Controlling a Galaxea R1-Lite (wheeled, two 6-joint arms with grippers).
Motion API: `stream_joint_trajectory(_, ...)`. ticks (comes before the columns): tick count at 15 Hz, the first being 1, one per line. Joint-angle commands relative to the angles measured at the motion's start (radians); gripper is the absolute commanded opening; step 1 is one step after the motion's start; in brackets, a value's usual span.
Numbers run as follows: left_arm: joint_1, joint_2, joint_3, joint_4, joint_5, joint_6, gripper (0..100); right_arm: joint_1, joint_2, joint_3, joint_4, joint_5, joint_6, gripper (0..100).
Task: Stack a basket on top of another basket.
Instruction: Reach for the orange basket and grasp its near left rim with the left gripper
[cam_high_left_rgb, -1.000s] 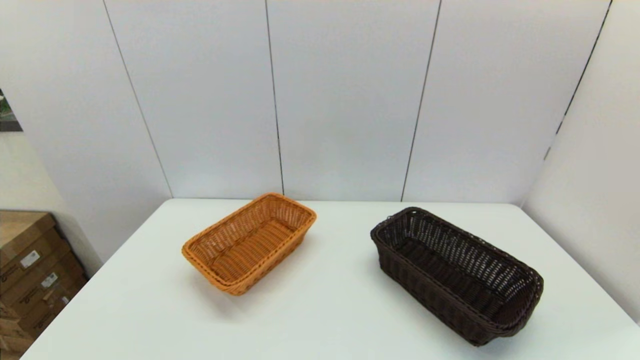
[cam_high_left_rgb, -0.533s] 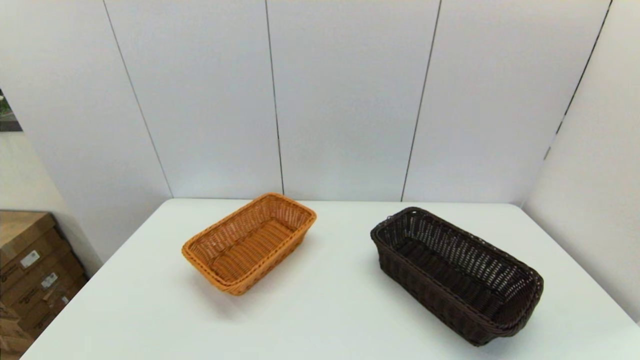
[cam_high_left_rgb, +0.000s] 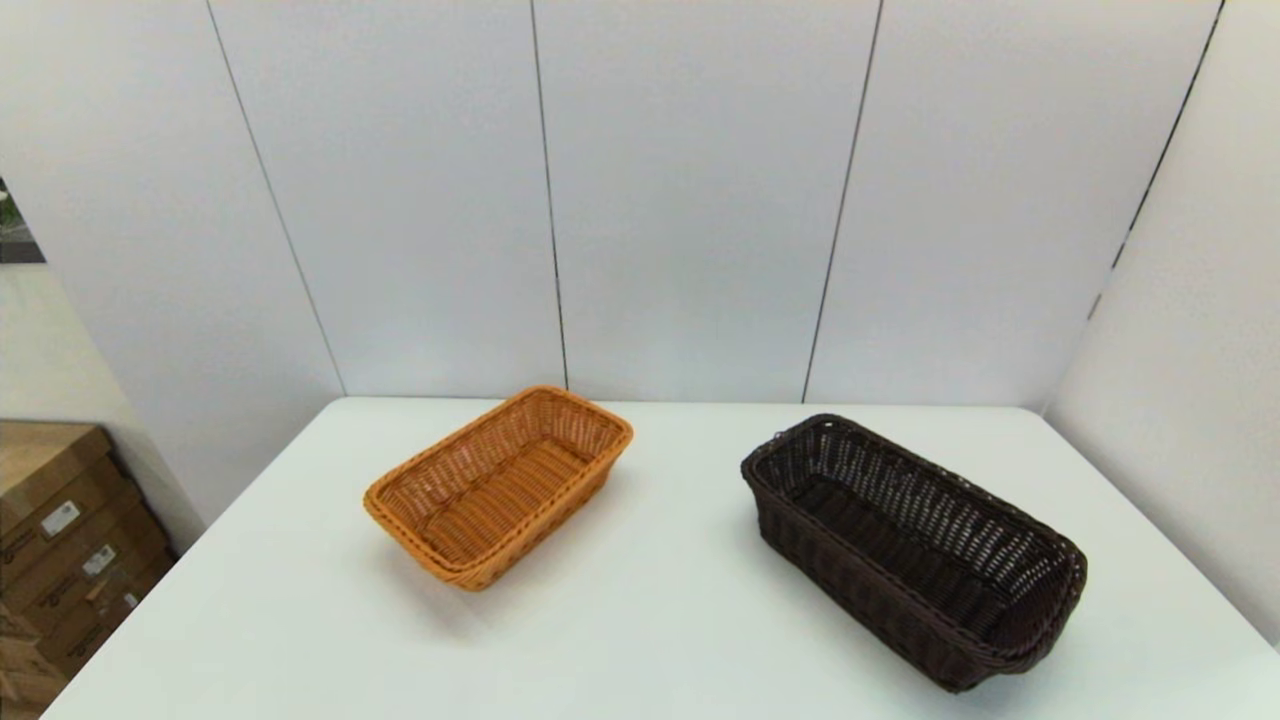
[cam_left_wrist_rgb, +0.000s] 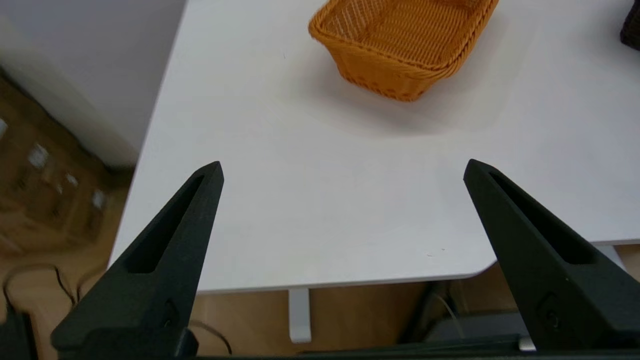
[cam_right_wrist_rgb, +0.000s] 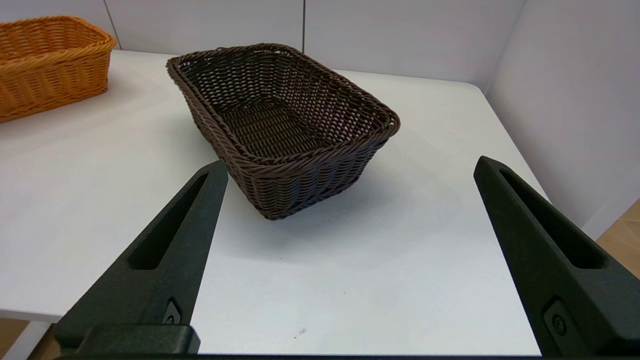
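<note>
Approach step, nothing grasped yet. Dark brown basket (cam_high_left_rgb: 912, 548) sits lower right of head frame, orange-tan basket (cam_high_left_rgb: 500, 485) centre-left, well apart on the white table (cam_high_left_rgb: 650, 630). Right gripper (cam_right_wrist_rgb: 350, 167) is spread wide & empty, facing the dark basket's near end; left gripper (cam_left_wrist_rgb: 342, 167) likewise released, near the table edge. Next, prob.: left arm moves in, pinches the rim, lifts it across.

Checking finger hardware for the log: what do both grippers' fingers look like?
Left gripper and right gripper look alike: two long matte black fingers tapering to pointed tips, each with a recessed slot along its length and a small round screw near its base. No cables or markings visible.
</note>
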Motion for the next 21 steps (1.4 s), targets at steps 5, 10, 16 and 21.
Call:
stream_joint_trajectory(5, 0.002, 0.974, -0.344, 0.008, -0.021, -0.406, 100, -0.001, 0.001, 0.0, 0.001, 0.001, -0.001, 100)
stream_joint_trajectory(10, -0.021, 1.223, -0.536, 0.196, -0.021, -0.729, 100, 0.001, 0.001, 0.0, 0.001, 0.001, -0.001, 100)
stream_joint_trajectory(16, -0.036, 1.342, -0.606, 0.245, -0.021, -0.921, 100, -0.001, 0.001, 0.0, 0.001, 0.001, -0.001, 100)
stream_joint_trajectory(21, -0.064, 1.395, -0.678, 0.236, -0.021, -0.958, 100, 0.001, 0.001, 0.0, 0.001, 0.001, -0.001, 100)
